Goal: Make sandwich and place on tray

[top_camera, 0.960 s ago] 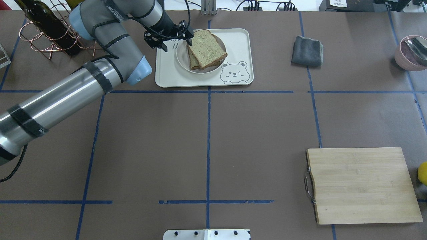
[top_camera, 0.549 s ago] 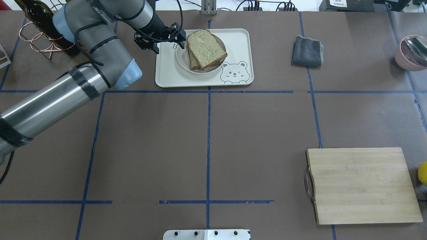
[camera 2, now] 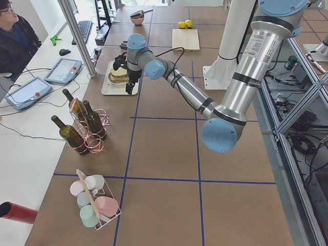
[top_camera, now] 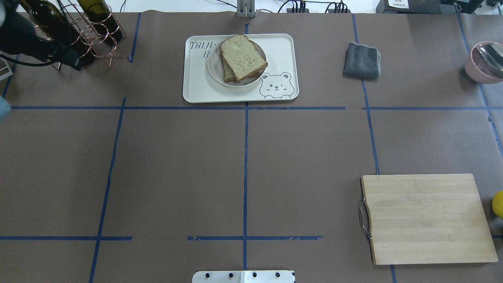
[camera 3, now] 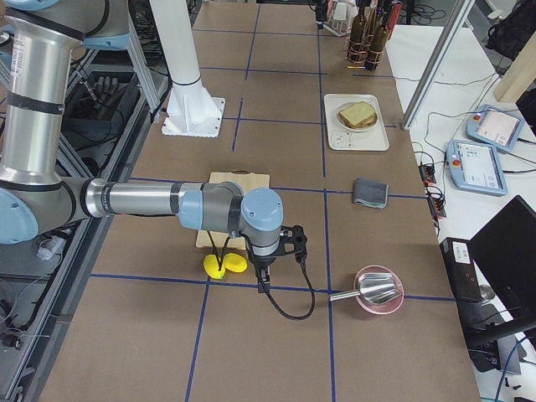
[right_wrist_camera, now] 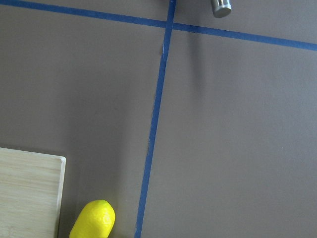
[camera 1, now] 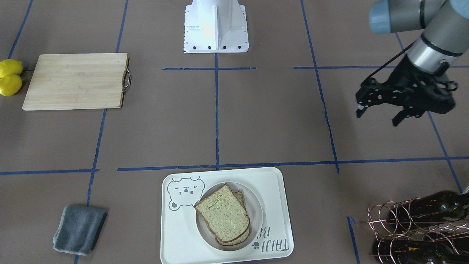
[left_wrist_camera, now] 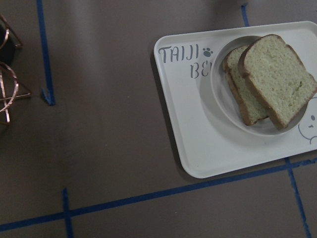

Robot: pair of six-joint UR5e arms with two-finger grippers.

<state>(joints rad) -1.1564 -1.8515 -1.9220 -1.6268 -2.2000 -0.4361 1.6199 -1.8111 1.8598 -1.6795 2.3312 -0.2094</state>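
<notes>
The sandwich (camera 1: 224,214) sits plated in the middle of the tray (camera 1: 276,190). The left hand (camera 1: 378,118), the nearer one, hangs well off the tray toward the wine bottles (camera 1: 432,207), jaws apart, holding nothing. The right hand (camera 3: 280,249) is far beyond the tray's other side; its jaws are spread

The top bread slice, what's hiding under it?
Another bread slice peeks out beneath, both on a white plate on the tray. Any filling between the slices is covered.
</notes>
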